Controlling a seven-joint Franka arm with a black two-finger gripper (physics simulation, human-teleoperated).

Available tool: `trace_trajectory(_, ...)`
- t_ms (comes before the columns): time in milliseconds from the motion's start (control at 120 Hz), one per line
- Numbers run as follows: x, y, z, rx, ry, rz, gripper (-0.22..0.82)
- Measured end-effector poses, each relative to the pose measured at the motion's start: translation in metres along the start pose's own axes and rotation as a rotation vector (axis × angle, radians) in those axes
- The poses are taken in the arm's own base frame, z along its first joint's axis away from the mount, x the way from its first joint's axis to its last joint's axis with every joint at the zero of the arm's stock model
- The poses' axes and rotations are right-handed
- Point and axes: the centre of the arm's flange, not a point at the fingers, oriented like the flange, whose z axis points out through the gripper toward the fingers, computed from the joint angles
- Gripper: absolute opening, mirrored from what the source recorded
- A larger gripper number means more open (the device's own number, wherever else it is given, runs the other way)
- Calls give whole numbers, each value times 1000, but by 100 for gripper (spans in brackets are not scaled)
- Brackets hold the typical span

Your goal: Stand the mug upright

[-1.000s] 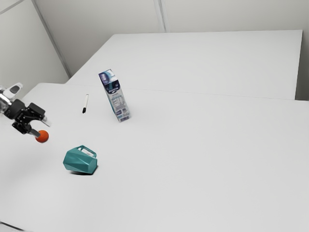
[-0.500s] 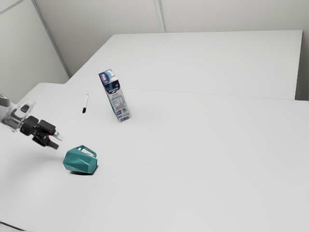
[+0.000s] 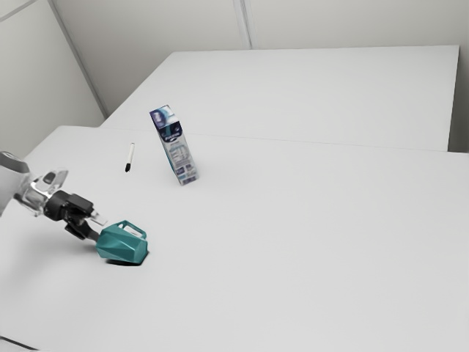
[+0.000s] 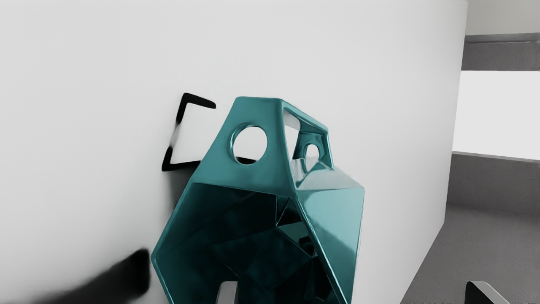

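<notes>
Reaching in from the left edge of the exterior view, the arm [image 3: 34,195] brings the black gripper [image 3: 99,228] right up to the teal mug [image 3: 122,246] in the lower left of the frame. The mug lies on its side on the white table [image 3: 293,235], its open mouth [image 4: 240,240] facing the gripper and its handle [image 4: 272,122] raised. The gripper's fingers [image 4: 228,293] stand wide apart with nothing clasped between them: in the wrist view one overlaps the mouth, while the other is out past the mug's side wall. Whether either one touches the mug, the views do not settle. Above the mug in the exterior view, left of centre, stands a tall blue and white carton [image 3: 178,150]. A white marker [image 3: 131,154] lies to the carton's left, its black end pointing toward the bottom of the frame.
</notes>
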Motion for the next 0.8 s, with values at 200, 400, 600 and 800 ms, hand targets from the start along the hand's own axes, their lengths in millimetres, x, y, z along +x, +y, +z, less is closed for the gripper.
trace_trajectory(200,2,-5,19,-69,24,-3,58)
trace_trajectory(400,7,-4,26,-97,35,15,35)
trace_trajectory(600,9,-1,26,-102,39,32,1)
trace_trajectory(800,11,4,26,-97,39,49,-12)
